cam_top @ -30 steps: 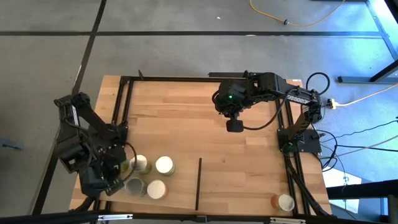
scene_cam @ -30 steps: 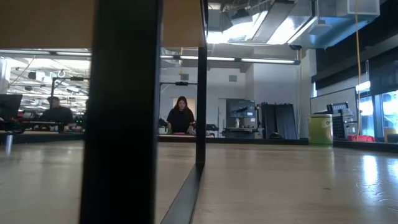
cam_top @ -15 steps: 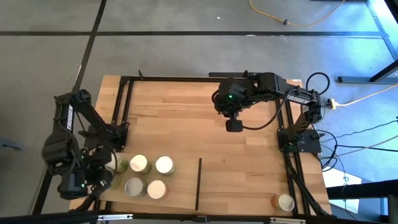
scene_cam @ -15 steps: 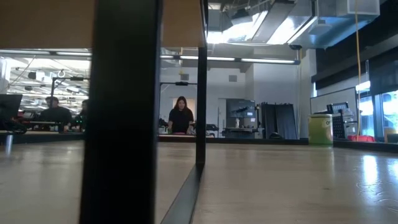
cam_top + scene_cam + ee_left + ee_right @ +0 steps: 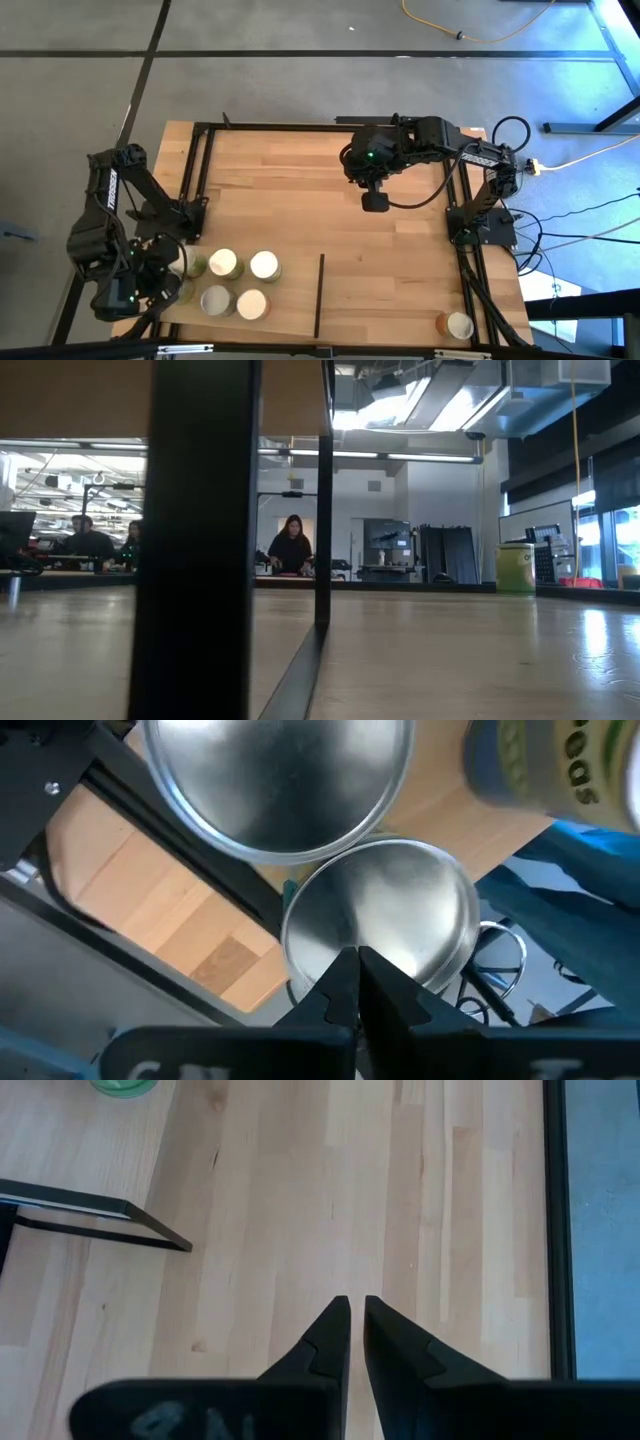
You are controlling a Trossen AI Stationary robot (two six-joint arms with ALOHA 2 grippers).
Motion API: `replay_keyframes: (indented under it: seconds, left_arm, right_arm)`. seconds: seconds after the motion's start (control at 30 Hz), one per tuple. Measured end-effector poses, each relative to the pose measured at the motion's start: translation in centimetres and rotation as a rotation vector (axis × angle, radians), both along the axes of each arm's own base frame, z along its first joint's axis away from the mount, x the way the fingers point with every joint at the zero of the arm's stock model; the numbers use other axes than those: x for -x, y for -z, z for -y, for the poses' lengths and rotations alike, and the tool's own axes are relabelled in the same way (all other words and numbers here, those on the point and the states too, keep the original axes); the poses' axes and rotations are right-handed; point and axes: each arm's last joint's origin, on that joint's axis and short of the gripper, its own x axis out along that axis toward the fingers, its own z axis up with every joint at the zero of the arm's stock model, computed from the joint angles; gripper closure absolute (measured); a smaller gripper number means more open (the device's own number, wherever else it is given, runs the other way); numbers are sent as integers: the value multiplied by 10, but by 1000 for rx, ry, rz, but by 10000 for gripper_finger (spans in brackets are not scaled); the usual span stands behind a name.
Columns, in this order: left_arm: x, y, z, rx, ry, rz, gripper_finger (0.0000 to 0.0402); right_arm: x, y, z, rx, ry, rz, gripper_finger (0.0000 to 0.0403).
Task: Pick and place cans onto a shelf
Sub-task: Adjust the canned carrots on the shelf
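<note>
High view: the left gripper [image 5: 150, 285], fingers clenched on nothing, hangs over the table's left edge. Just beside its fingers stand small upright cylinder cans with pale cream round tops [image 5: 224, 263], probably six, two half hidden. Next comes the thin dark upright divider [image 5: 319, 294]. The right gripper [image 5: 373, 203], fingers nearly together and holding nothing, hovers over bare butcher-block tabletop [image 5: 290, 190]. An orange-sided can [image 5: 455, 325] stands well apart from them.
</note>
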Motion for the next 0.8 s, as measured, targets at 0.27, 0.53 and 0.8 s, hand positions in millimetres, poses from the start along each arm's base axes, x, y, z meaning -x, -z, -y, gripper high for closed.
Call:
replay_keyframes:
  seconds: [0.27, 0.53, 0.8]
  left_arm:
    - [-1, 0, 0, -8, -9, 40, 401]
    - [-2, 1, 1, -16, -9, 38, 401]
    - [-3, 16, 9, 22, 3, -9, 401]
  right_arm:
    - [0, 0, 0, 1, -1, 0, 366]
    - [0, 0, 0, 1, -1, -1, 366]
    - [0, 0, 0, 1, -2, -1, 366]
